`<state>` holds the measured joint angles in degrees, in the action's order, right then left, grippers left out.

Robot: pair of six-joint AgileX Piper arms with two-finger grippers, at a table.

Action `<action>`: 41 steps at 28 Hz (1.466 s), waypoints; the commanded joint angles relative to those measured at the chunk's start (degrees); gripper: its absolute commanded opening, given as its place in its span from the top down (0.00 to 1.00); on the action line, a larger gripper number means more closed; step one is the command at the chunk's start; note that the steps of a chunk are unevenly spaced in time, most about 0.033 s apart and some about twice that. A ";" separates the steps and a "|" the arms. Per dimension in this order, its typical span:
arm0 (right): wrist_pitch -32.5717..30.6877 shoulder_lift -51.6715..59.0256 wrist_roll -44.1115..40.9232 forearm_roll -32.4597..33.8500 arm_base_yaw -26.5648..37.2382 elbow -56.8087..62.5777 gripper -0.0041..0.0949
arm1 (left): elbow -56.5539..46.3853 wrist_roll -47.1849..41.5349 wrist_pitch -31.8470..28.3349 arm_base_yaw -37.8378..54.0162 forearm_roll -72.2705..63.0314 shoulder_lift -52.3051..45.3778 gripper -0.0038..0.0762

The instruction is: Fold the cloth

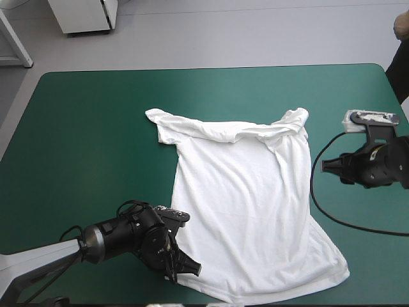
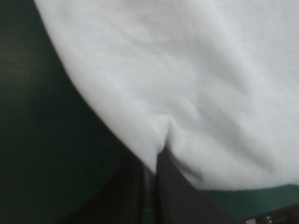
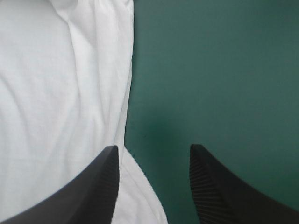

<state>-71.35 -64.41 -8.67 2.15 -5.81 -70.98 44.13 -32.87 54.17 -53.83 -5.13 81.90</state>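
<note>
A table under a smooth teal-green cover [image 1: 83, 141] fills the high view. A white, short-sleeved T-shirt [image 1: 249, 204] of soft cloth lies spread flat on it, sleeves toward the far edge and hem toward the near edge. The left gripper [image 1: 192, 268], two broad black fin-shaped fingers, sits low at the near hem corner, with the cloth stretching away ahead of it. The right gripper [image 1: 324, 165] is level with the shirt's middle; the shirt's side edge lies just ahead of its tips, with a strip of bare cover between.

In the left wrist view, the left gripper [image 2: 156, 156] is all but closed. A small pucker of the T-shirt [image 2: 187, 70] is pinched between its fingers [image 2: 175, 196]. White cloth spreads ahead of the tips, with dark cover [image 2: 37, 154] to one side.

In the right wrist view, the right gripper [image 3: 153, 148] stands wide apart and holds nothing. The edge of the T-shirt [image 3: 56, 93] runs ahead of it and passes beside one finger [image 3: 100, 182]. Bare cover [image 3: 215, 70] lies ahead of the other finger and in most of the gap.
</note>
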 commanded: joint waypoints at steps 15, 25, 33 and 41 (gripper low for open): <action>2.13 14.67 -1.55 -5.58 -0.02 33.82 0.51 | -0.86 1.71 -3.50 -0.31 1.42 1.08 0.96; 10.72 14.67 -6.99 -5.38 -0.02 41.96 0.51 | -0.86 3.07 -3.50 -0.31 1.42 1.08 0.96; 13.16 12.12 -9.50 -3.93 -0.02 42.28 0.51 | -0.86 4.20 -4.40 -0.31 1.56 1.08 0.96; 16.73 -0.61 -11.20 -4.17 -0.02 42.28 0.51 | -0.60 5.67 -4.13 -0.31 1.56 1.08 0.96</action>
<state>-59.64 -60.71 -18.87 -1.98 -5.81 -28.89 44.13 -28.14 53.89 -53.83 -5.02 81.90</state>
